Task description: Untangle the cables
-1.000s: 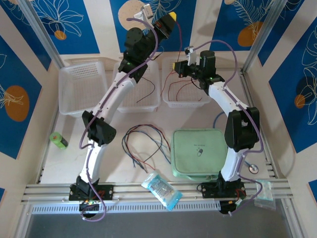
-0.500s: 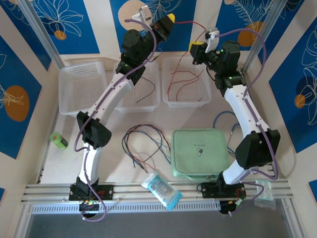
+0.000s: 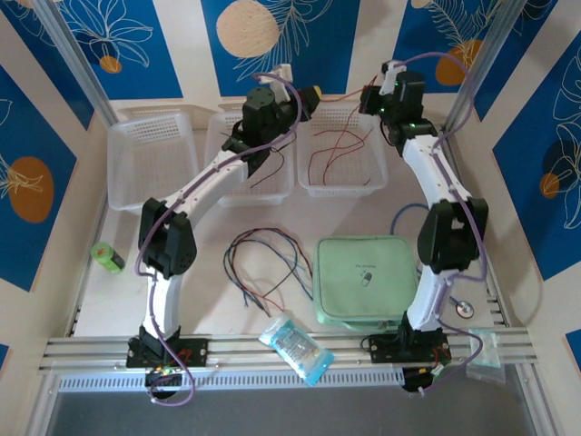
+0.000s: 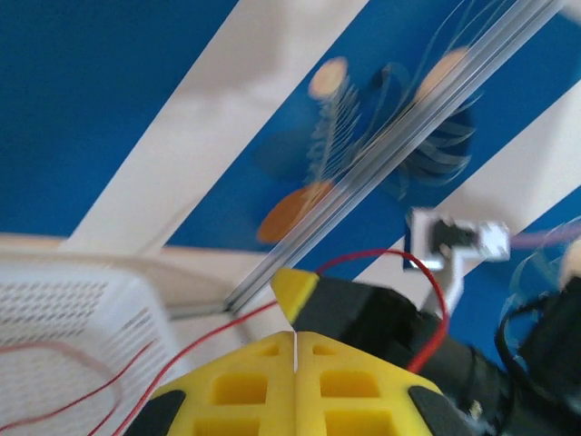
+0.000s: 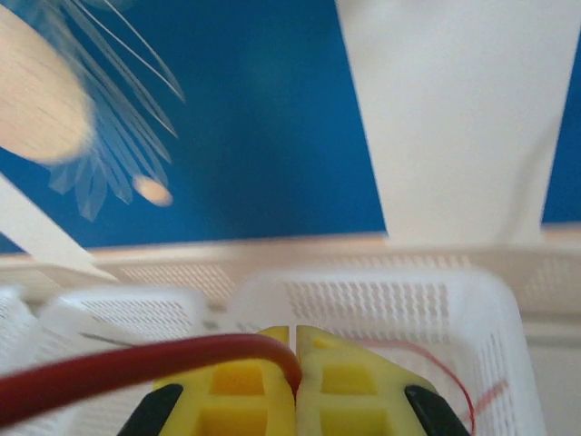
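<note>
Pinching red cable [image 5: 109, 366] w/ R fingers [image 5: 245, 395] | L fingers [image 4: 254, 391] closed, grip unclear

The right tool [image 5: 296, 338], fingers pressed together, pinches a red cable [image 5: 109, 368] before a white basket [image 5: 390, 295].

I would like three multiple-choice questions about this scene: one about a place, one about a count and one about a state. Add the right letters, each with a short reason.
1. Where does the green pouch lie, relative to the loose cables on the table?
A) left of them
B) right of them
C) on top of them

2. How many white baskets stand along the far side?
A) two
B) five
C) three

3. The right gripper is:
A) shut on the red cable
B) wide open
C) shut on the pouch

Answers: 1 B, the top view shows it beside them on the right. 2 C, three stand side by side. 3 A, its jaws meet with the cable pinched between them.
</note>
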